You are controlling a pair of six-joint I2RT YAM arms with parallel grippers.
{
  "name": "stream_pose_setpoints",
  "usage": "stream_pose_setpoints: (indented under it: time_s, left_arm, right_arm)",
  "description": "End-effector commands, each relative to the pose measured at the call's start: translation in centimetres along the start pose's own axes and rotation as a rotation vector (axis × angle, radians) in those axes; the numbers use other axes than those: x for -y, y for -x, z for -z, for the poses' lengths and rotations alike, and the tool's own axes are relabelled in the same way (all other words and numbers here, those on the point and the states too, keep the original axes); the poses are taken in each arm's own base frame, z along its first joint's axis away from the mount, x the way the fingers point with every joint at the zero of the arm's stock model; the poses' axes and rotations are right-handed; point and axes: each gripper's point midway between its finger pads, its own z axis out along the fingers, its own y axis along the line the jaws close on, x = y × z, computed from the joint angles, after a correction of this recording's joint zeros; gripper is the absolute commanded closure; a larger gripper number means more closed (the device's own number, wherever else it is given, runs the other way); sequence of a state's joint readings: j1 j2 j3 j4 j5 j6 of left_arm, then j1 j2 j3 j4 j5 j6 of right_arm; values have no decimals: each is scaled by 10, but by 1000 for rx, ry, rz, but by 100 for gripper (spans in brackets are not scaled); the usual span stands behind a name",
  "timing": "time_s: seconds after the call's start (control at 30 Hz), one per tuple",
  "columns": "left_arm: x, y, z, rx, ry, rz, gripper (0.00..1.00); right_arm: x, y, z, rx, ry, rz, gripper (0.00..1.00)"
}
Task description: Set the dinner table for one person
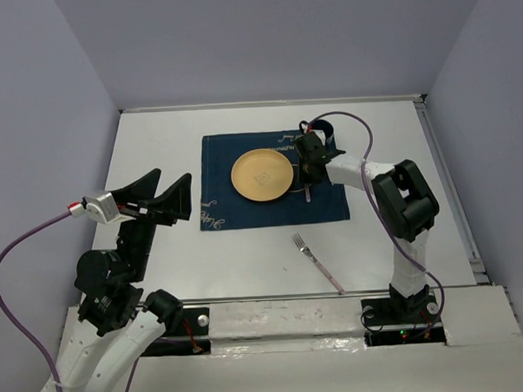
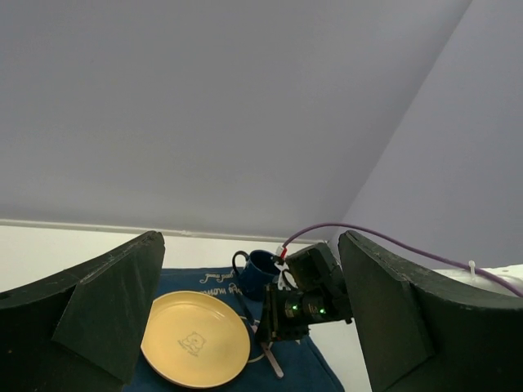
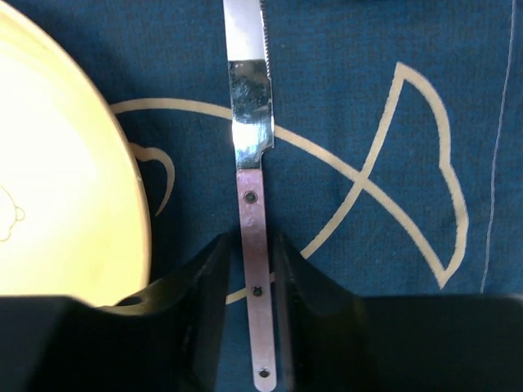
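Item: knife, flat on placemat just beside plate. Right jaws stand narrowly apart astride its handle, apparently unclamped. Advice: widen, then rise straight, lest the handle drag askew. Left jaws wide apart, empty, raised. Bench: large matte white rectangle, underlying everything.

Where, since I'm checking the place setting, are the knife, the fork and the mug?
knife (image 3: 254, 212): right wrist view, on its riveted handle.
fork (image 1: 317, 263): top external view, on the middle of its shaft.
blue mug (image 2: 260, 276): left wrist view, on its side wall.
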State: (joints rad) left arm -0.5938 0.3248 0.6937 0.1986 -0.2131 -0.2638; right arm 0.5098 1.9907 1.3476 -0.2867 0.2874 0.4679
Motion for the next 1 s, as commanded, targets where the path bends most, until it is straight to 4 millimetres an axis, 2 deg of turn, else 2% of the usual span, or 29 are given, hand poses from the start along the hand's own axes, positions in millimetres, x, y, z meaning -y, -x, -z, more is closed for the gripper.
stream_pose_setpoints:
  time_s: [0.0,0.1,0.17,0.2,0.23,0.27,0.3,0.37,0.4,0.43,0.47,0.5,0.53,0.6,0.67,0.77,0.9,0.97]
  left_arm:
    - [3,7,-4,37,-13,2,1]
    - [3,8,-4,39,-12,2,1]
    - [3,9,-3,41,-14,4,1]
    - [3,9,-3,41,-14,2,1]
    - [3,9,-3,43,-13,4,1]
    - [3,10,-2,44,-15,3,1]
    - [3,9,-3,43,-15,3,1]
    - [3,10,-3,45,-14,2,1]
    - [3,10,-2,46,-15,3,1]
    - [3,10,-2,45,-14,2,1]
    - [3,11,-2,48,-13,2,1]
    - [3,11,-2,49,-12,2,1]
    - [3,11,-2,49,-15,2,1]
    - [4,11,-2,47,-18,0,1]
    - [4,11,-2,49,-17,1,1]
    - [3,14,-1,56,-14,1,1]
    - [4,13,-1,53,-17,1,1]
    - [4,13,-1,55,-17,2,1]
  right_arm:
    - [-8,28,21,69,54,-16,61]
    - [-18,37,46,84,136,-11,55]
    - [-23,28,59,78,177,23,53]
    - [-28,33,79,106,217,34,53]
    - [-32,12,86,81,232,73,52]
    - [-33,2,96,77,248,93,52]
    - [-38,1,118,100,292,98,51]
    - [-45,-30,138,61,340,138,48]
    - [-34,-57,149,5,339,147,47]
    - [-32,-74,155,-29,344,160,46]
    - [-29,-99,165,-91,344,175,45]
    - [-18,-126,168,-155,335,185,42]
    - [-16,-135,179,-172,357,178,41]
    - [-3,-174,190,-277,336,184,37]
    - [7,-190,202,-319,306,178,36]
    - [19,-210,209,-381,261,179,36]
    - [35,-223,208,-411,180,187,37]
    - [36,-232,206,-434,178,192,38]
